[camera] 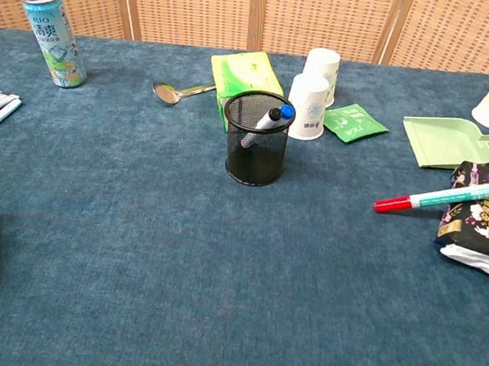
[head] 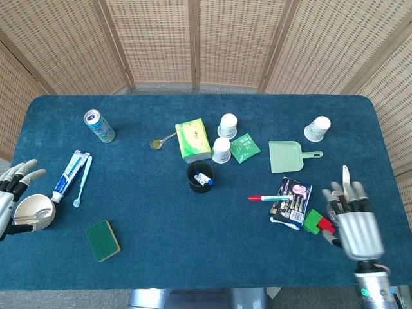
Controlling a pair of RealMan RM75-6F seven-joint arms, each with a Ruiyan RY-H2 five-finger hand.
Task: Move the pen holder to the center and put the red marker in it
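The black mesh pen holder (head: 200, 177) (camera: 255, 138) stands near the table's middle with a blue-capped marker leaning inside it. The red-capped marker (head: 270, 197) (camera: 439, 197) lies to its right, its teal end propped on a snack packet (head: 293, 204). My right hand (head: 355, 222) hovers at the front right over the red and green block, fingers spread and empty, a hand's width right of the marker. My left hand (head: 11, 193) is at the far left edge by a paper bowl (head: 33, 211), fingers apart, holding nothing. Neither hand shows in the chest view.
A green tissue box (head: 192, 140), two paper cups (head: 224, 136), a green sachet (head: 244, 147) and a spoon (head: 162, 140) crowd behind the holder. A green dustpan (head: 287, 156), another cup (head: 317, 128), a can (head: 98, 125), toothpaste and toothbrush (head: 74, 175), and a sponge (head: 103, 240) lie around.
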